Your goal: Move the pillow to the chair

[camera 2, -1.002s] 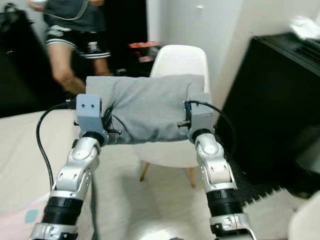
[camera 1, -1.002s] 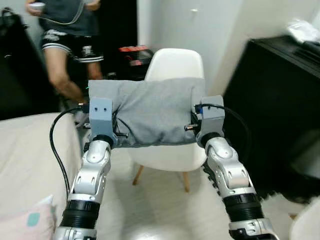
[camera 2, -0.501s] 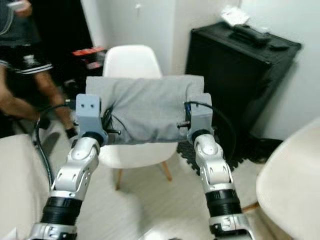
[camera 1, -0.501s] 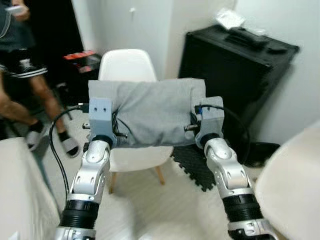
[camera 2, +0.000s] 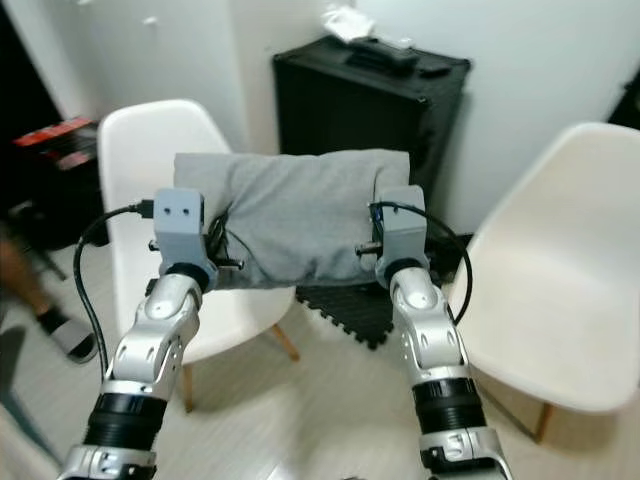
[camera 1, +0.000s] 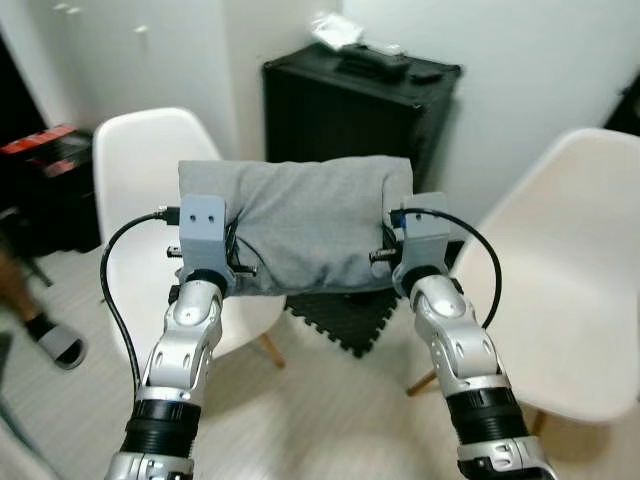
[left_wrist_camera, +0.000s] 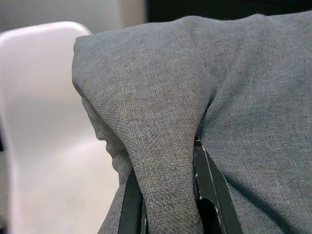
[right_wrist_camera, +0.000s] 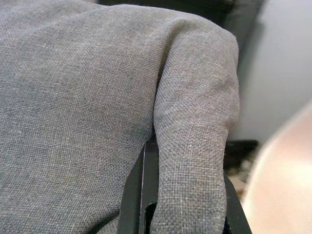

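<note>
Up in front of the robot, the gray pillow [camera 1: 300,225] hangs in the air between both arms. The left hand [left_wrist_camera: 168,195] pinches a fold of cloth at the pillow's left end, with its black fingers [left_wrist_camera: 130,204] tight on each side of the fold. The right hand [right_wrist_camera: 178,204] pinches the right end the same way. Behind the pillow, on the left, stands a white chair [camera 1: 140,160]. Another white chair [camera 1: 560,290] stands on the right. Between the two chairs, a black case [camera 1: 350,110] sits by the wall, and a dark mat [camera 1: 340,320] lies on the floor under the pillow.
</note>
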You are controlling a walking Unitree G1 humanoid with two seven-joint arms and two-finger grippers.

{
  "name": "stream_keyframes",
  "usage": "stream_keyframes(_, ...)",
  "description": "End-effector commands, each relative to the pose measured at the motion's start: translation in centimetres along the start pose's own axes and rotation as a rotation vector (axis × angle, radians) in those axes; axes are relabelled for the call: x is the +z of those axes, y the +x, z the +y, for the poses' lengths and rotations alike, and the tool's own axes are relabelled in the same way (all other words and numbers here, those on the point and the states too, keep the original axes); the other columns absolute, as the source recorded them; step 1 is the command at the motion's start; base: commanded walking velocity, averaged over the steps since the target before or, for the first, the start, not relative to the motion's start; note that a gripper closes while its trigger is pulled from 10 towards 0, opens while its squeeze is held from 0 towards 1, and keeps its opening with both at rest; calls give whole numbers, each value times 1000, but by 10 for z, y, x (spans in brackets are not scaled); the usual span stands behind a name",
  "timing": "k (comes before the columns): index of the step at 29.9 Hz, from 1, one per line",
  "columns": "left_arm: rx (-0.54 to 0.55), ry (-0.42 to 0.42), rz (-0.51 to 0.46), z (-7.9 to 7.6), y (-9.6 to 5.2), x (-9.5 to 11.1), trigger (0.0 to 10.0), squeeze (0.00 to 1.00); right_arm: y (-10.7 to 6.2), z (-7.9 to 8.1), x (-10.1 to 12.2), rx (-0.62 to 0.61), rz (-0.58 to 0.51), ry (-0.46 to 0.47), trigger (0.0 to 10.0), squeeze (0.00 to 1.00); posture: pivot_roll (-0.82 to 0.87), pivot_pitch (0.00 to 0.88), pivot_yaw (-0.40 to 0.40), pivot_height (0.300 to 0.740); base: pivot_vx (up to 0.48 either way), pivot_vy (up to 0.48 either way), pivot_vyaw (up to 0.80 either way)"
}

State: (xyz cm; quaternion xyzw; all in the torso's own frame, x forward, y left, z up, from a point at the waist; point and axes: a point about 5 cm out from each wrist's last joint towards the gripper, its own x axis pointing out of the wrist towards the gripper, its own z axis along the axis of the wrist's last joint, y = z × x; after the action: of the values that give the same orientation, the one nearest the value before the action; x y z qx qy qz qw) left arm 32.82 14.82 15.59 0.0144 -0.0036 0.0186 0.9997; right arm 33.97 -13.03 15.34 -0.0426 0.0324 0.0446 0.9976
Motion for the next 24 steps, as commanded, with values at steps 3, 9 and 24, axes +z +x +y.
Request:
stream_keyframes(3,20,-2,-18,3,2,7,10000,0,0,-2,2,-9,-13,4,10000,0,10,53,-6,740,0,0,-800)
stream_keyframes(9,36,27,73,4,3,-5,10000,0,0,-3,2,-16,-12,3,10000,0,9,54,-8,740,0,0,-800)
stream_keyframes(24,-1,57,112,0,1,-11,10000,0,0,-7,1,-42,2,14,10000,0,11,61,-5,740,0,0,-800)
